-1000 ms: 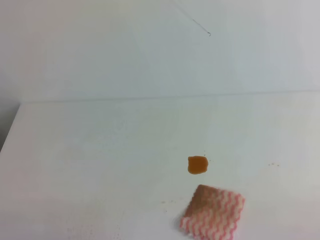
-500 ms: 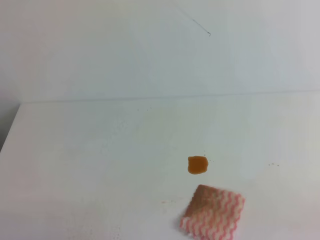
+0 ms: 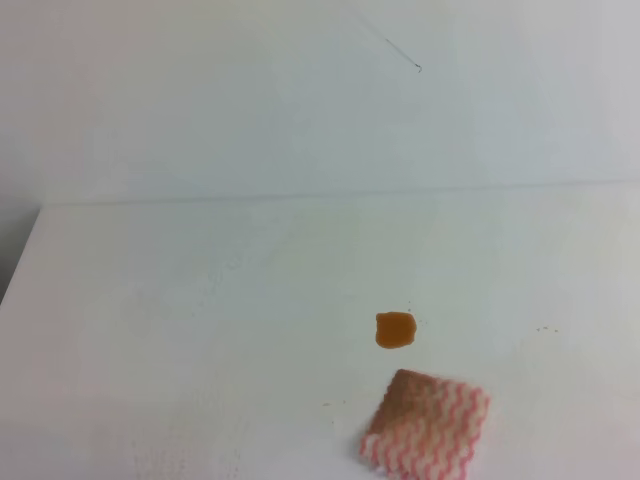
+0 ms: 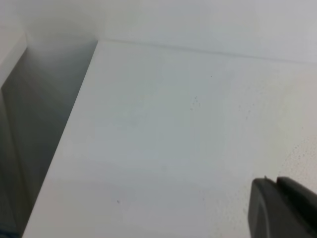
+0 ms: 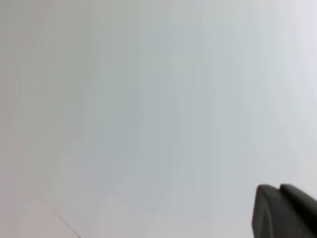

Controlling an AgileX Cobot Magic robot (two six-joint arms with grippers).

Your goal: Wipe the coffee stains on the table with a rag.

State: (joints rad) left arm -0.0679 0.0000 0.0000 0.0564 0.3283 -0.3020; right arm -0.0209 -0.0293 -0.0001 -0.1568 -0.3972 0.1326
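My right gripper (image 5: 286, 210) is clenched on nothing; my left gripper (image 4: 283, 208) looks clenched too, the rag (image 3: 426, 425) untouched, nowhere near either.

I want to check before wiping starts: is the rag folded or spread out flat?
Folded. The rag lies as a small, thick squarish pad on the table, with a shadowed raised edge, just below the coffee stains, not touching them.

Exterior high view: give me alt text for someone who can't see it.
An orange-brown coffee stain sits on a white table, with a pink-and-white striped rag lying just in front of it, apart from it. A pale wall rises behind. No robot hand shows.
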